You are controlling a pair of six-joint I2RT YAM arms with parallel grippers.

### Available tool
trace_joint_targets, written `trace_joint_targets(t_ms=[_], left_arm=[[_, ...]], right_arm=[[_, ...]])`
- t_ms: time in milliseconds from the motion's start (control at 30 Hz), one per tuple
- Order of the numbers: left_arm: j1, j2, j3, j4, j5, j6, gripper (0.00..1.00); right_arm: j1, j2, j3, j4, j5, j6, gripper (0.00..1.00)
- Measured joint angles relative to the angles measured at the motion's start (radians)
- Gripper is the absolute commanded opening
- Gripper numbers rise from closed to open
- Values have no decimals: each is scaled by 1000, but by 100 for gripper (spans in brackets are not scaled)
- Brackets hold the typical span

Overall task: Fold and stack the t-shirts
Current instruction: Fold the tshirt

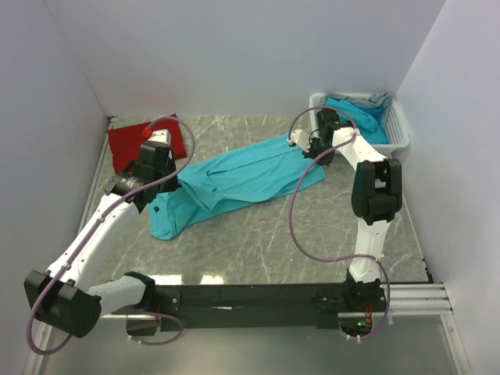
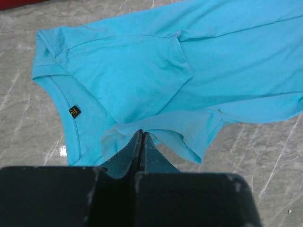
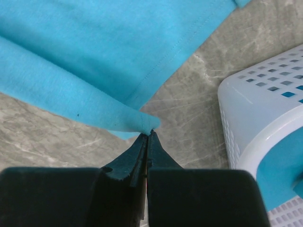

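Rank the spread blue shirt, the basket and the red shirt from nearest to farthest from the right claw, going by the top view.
1. Blue shirt: mid-table, its corner pinched in the right claw.
2. Basket: just right of the claw, in the far corner.
3. Red shirt: far left, across the table.

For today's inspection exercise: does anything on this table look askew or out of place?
The turquoise t-shirt lies diagonally across the table, rumpled and doubled over itself rather than flat. Nothing else stands out.

Hiding part of red shirt behind left arm; hiding part of basket behind right arm; leaving mark too small for reading.
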Motion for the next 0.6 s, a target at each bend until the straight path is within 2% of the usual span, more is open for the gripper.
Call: trace_joint_targets(t_ms=[600], left_arm=[[52,76,8,29,45,36,0]], right_arm=[[5,38,63,37,24,96,0]])
